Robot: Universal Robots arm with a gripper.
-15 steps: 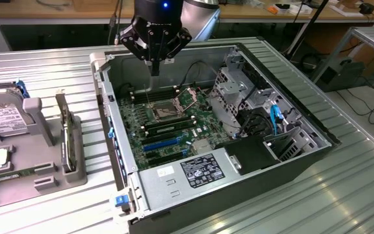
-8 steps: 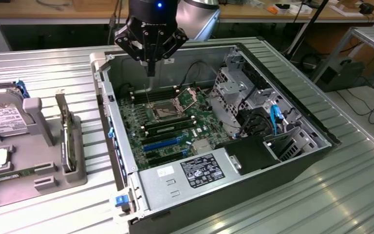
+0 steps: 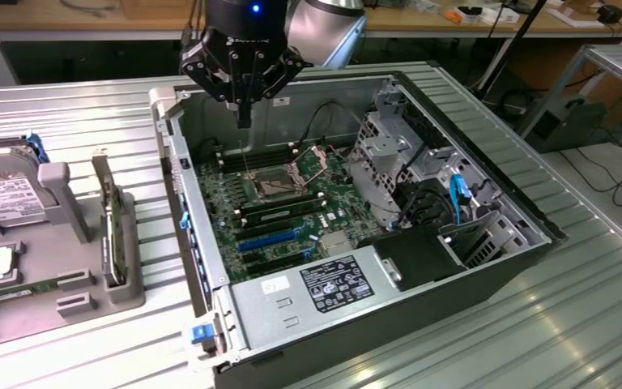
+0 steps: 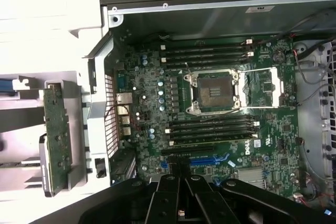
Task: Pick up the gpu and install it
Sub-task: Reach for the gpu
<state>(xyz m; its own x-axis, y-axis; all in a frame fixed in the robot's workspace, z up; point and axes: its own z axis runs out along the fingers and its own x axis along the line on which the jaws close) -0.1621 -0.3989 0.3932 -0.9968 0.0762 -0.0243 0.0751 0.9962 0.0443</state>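
- bench [image 3: 62, 121]: ribbed metal with a dull sheen
- case [image 4: 210, 22]: bare grey sheet metal inside
- gpu [image 4: 56, 124]: matt green circuit board
- holder [image 3: 127, 288]: smooth grey plastic
- fingers [image 4: 167, 203]: matt black

The gpu [image 3: 111, 223] upright in holder [image 3: 127, 290], exterior view's left of open case [image 3: 322, 93]
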